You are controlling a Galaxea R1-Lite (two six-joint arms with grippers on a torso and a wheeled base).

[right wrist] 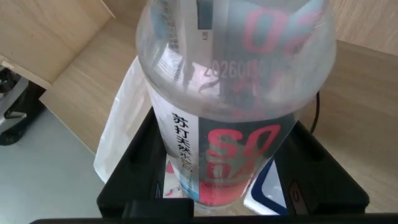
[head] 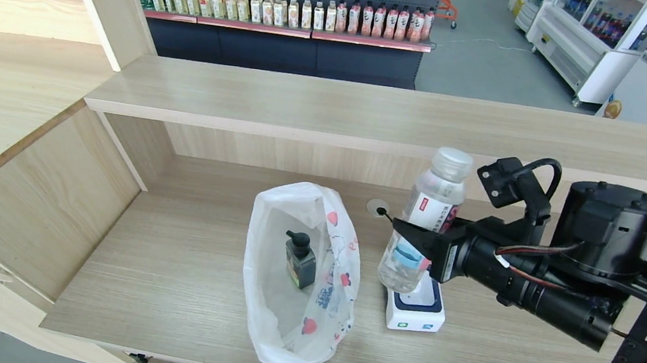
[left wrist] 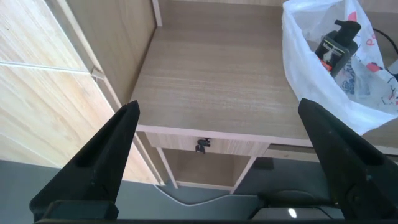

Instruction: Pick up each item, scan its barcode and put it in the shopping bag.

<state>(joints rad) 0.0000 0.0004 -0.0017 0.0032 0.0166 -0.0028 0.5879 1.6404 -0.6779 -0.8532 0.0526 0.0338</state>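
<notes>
Currently gripping the water bottle (head: 426,217) in the right gripper (head: 414,240), jaws closed around the lower half of its body. Held close to upright with a slight lean, cap uppermost, long axis near vertical. Moving over the barcode scanner (head: 415,311) on the wooden counter (head: 165,285), though whether its base is clear of the scanner's face or touching it is hard to say from the head view. From the right wrist, looking down the label, with a corner of the scanner below it. Judged to be past the scanning step for this item, bagging not yet done. Just beside the bottle, on the robot's left: the white shopping bag (head: 283,323), mouth open upward, with a black pump bottle (head: 299,261) standing inside, apart from the bag's right-hand wall. So, for the next move, probably only a short sideways carry to the left, over the bag's near rim, then down base first into the gap beside the pump bottle. Clearly a job for the right arm, nearer and already loaded. On the other side, the left gripper (left wrist: 219,112) wide open and empty, out past the counter's near edge and well apart from the bag. Worth watching: limp rim, easily snagged or folded by the bottle's base.
</notes>
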